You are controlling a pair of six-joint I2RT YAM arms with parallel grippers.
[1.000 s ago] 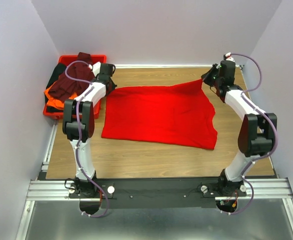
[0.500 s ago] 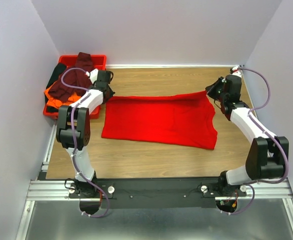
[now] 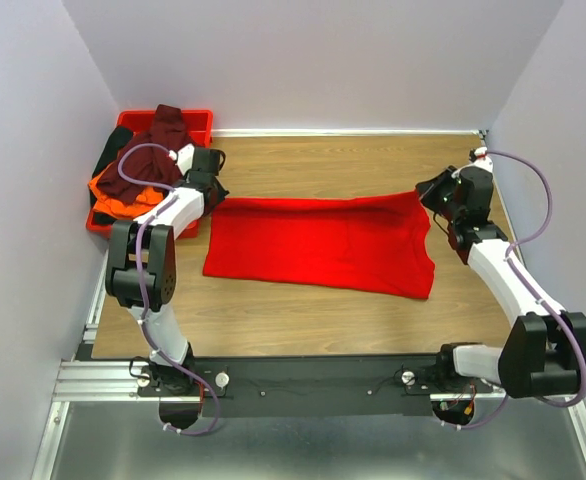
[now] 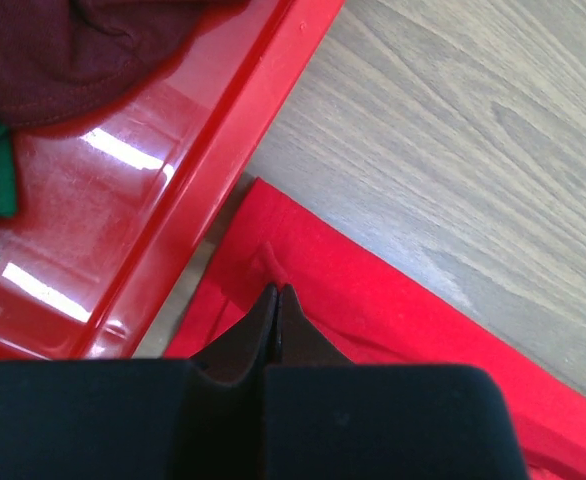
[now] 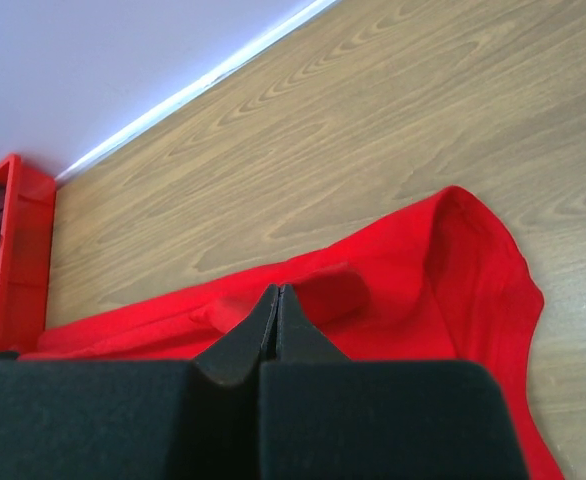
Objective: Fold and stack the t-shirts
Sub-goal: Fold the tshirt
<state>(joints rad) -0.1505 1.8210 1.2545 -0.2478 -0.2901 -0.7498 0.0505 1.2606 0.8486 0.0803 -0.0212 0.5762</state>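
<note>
Your left end effector (image 4: pixel 276 292) has its fingers pressed together, pinching a small pucker at the far-left corner of the bright red t-shirt (image 3: pixel 323 245), just beside the wall of the red tray (image 4: pixel 243 130). Your right end effector (image 5: pixel 278 292) is likewise closed tight on a fold of cloth at the shirt's far-right corner. Between the two, the shirt's far edge runs in a nearly straight line, and the rest lies spread flat across the middle of the desk (image 3: pixel 323 160). In the tray at the far-left corner, the dark maroon t-shirt (image 3: pixel 161 135) sits heaped on the orange t-shirt (image 3: pixel 113 187), apart from the red one.
</note>
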